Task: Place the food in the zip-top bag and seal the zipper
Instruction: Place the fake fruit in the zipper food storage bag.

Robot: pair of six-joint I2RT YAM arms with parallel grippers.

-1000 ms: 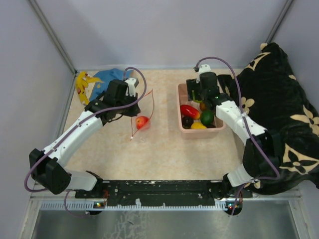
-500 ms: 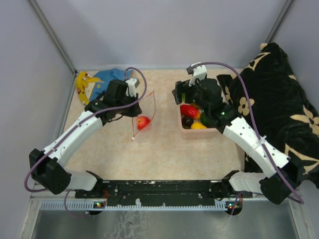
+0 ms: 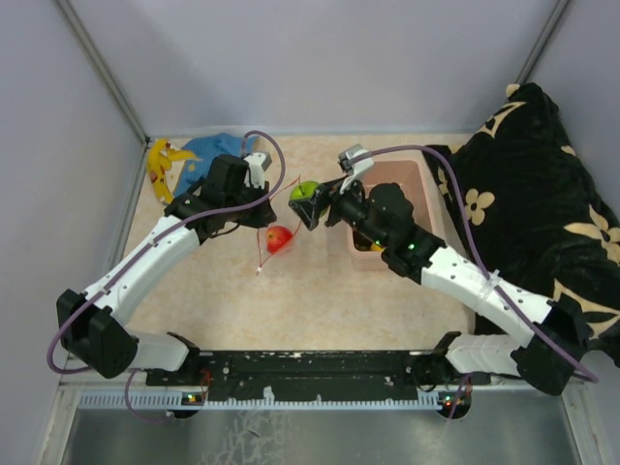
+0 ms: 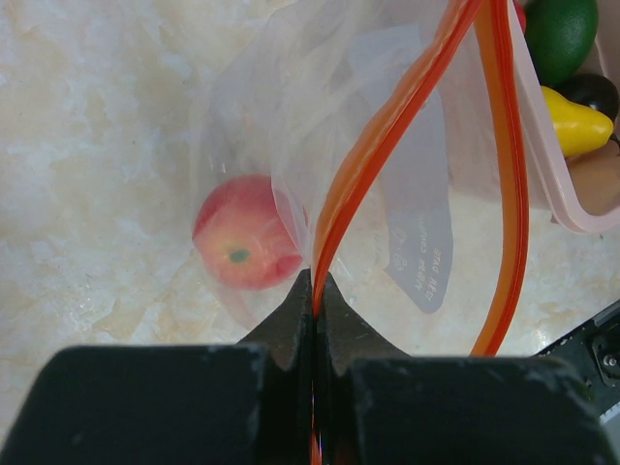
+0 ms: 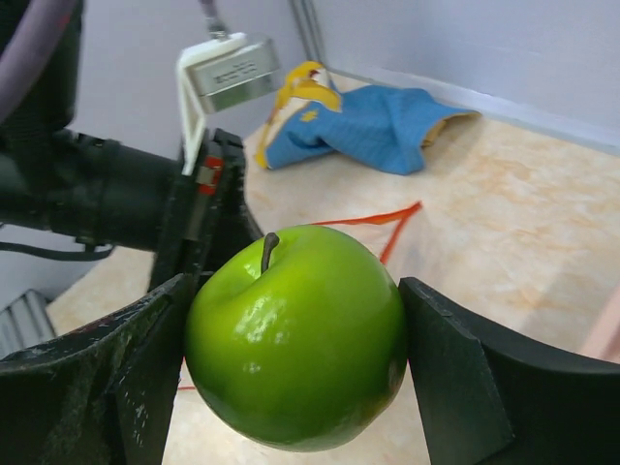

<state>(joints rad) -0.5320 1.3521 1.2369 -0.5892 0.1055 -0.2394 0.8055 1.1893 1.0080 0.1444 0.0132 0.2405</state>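
My left gripper (image 3: 254, 215) is shut on the red-orange zipper (image 4: 383, 136) of the clear zip-top bag (image 4: 320, 116) and holds its mouth up and open. A red apple (image 3: 279, 237) lies inside the bag, also seen in the left wrist view (image 4: 247, 232). My right gripper (image 3: 310, 201) is shut on a green apple (image 5: 295, 334) and holds it in the air beside the bag's mouth, close to the left gripper. More food, a yellow fruit (image 4: 573, 126) and a green one (image 4: 560, 34), lies in the pink tub (image 3: 412, 179).
A yellow banana toy (image 3: 158, 165) and a blue cloth (image 3: 208, 153) lie at the back left. A black patterned blanket (image 3: 542, 203) covers the right side. The right arm stretches across the tub.
My right gripper has lifted the green apple out of the pink tub and carried it left to the bag's mouth. The left gripper has held still.
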